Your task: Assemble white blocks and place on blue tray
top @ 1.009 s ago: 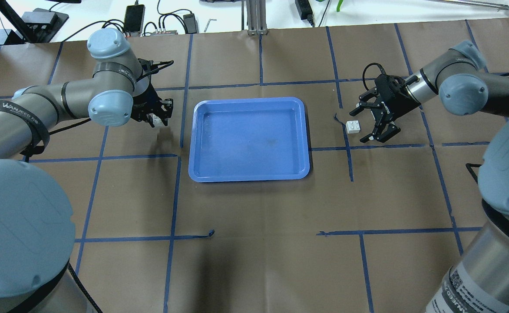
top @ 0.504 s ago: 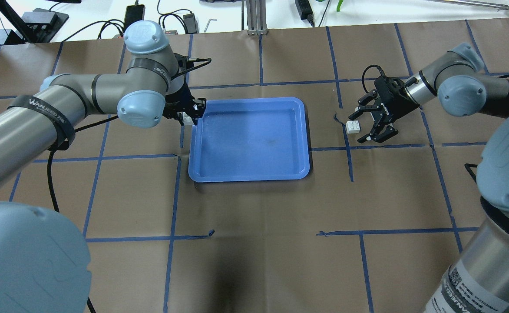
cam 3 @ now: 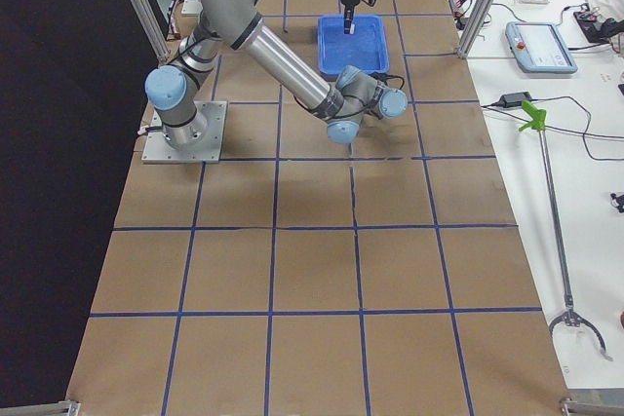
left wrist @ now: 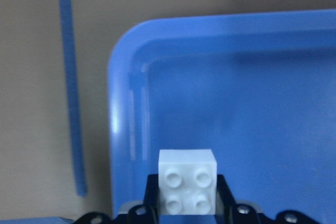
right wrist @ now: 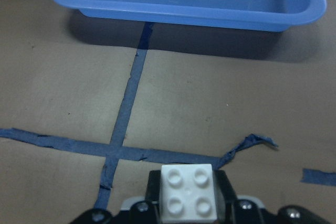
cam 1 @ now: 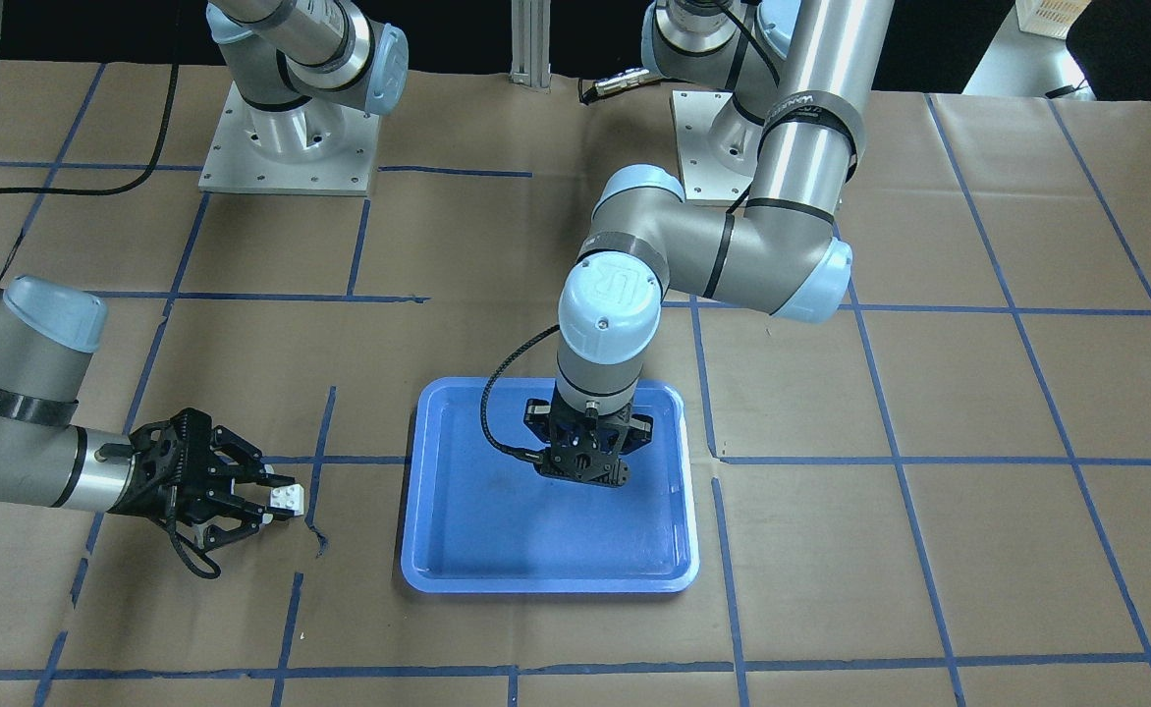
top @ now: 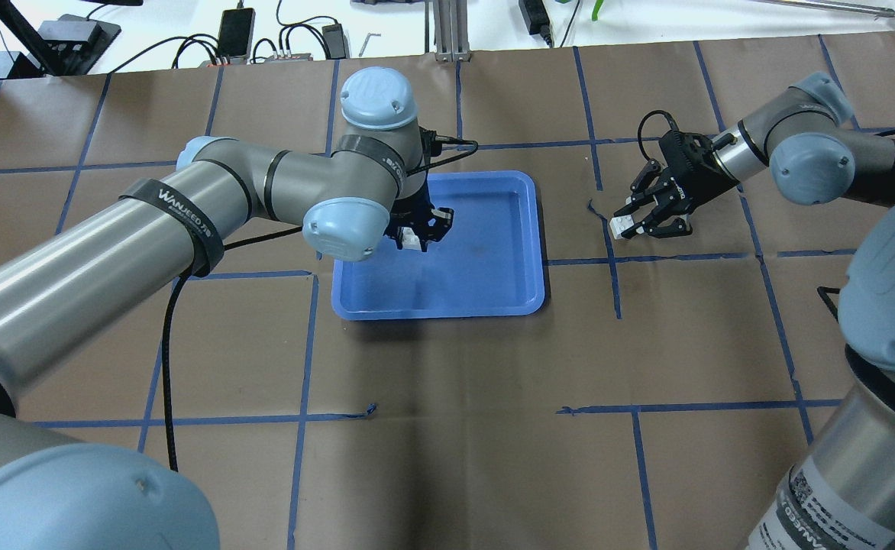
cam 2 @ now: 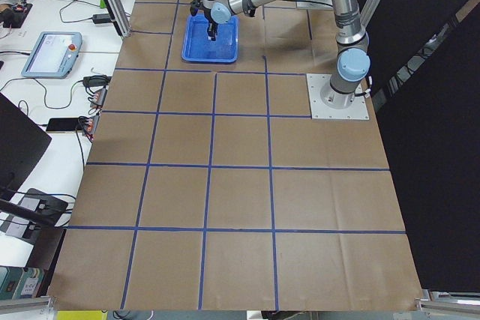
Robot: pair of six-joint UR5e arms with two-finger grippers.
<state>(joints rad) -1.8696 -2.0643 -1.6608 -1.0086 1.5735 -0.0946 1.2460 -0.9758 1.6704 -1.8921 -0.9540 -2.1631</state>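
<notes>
At 6 o'clock the left gripper (left wrist: 187,203) clamps a white block (left wrist: 187,179) over the blue tray (left wrist: 252,87), with blue tape (left wrist: 71,87) at 9 o'clock.

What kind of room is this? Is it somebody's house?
Probably a robot lab, not a house: a left arm and right arm bolted to a table taped into blue squares, with a control tablet and cables beside it.
</notes>
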